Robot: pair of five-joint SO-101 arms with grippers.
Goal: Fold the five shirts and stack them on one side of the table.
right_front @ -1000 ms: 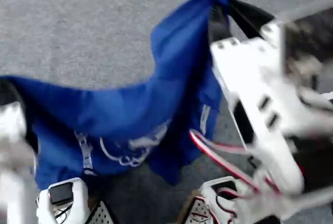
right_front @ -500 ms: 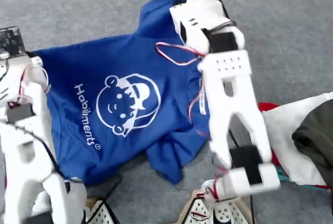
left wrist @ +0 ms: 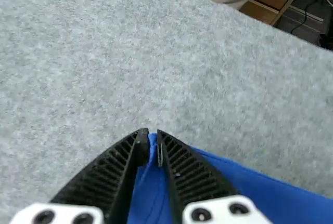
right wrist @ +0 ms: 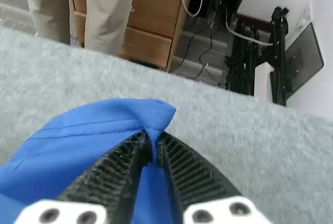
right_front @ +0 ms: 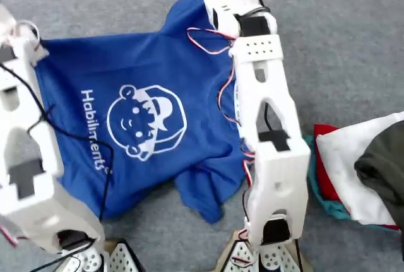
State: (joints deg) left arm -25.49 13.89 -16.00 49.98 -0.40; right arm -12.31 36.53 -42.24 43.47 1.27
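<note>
Shirt (right_front: 145, 120), blue: stretched between the grippers, far edge held above the table (right_front: 347, 51), print up, near sleeve rumpled by the arm bases. Long axis runs side to side, hem toward the left arm.
Pile (right_front: 353, 171) of unfolded shirts: right edge, apart from both grippers.
Left gripper (left wrist: 151, 141): clenched on the far hem corner.
Right gripper (right wrist: 153, 143): clenched on the far sleeve tip.
The shirt lies nearward of both grips, so the fold probably draws toward the bases.

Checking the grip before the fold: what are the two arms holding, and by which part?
Both hold the blue shirt: the left gripper pinches its edge at a corner, the right gripper the tip of the far sleeve.
</note>
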